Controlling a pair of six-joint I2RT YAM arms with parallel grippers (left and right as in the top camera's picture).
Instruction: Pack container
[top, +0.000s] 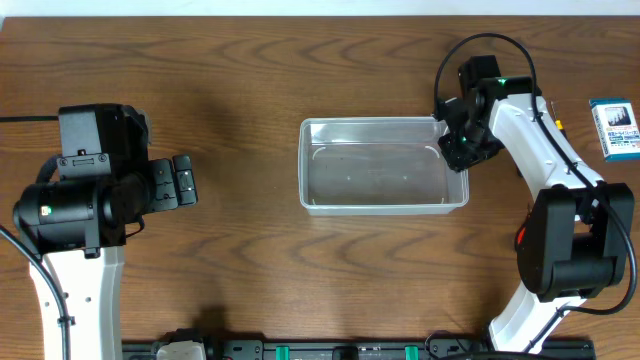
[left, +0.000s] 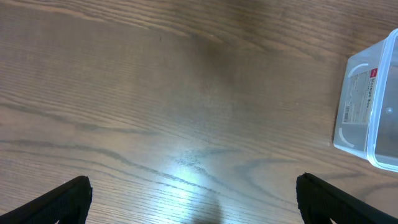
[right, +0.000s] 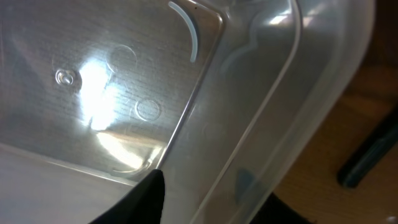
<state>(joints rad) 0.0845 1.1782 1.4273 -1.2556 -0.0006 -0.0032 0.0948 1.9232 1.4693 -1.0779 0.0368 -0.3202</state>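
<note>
— Black fingertip (right: 144, 198) of the right gripper (top: 463, 150) fills the bottom of the right wrist view. We log it inside the container (top: 383, 165), close against the clear end wall.
— Second finger?
— We see a dark shape just outside that wall, low in the same view, so wall and rim stand between the two. Whether they pinch the plastic or merely straddle it, we cannot tell.
— Where does the container sit relative to that hand?
— Directly under it. The hand hangs over one end corner, and the rest of the container extends away from the fingers across the table (top: 250, 280). It rests flat, mouth up.
— And the left gripper (left: 196, 208)?
— Fingers spread wide apart, over bare wood. The container lies ahead of those fingers, well apart. We note a white label (left: 357, 93) on the end wall that faces them.
— Anything else?
— Small blue-and-white box (top: 614, 129) behind the right hand, on the side away from the container, well apart from it.
</note>
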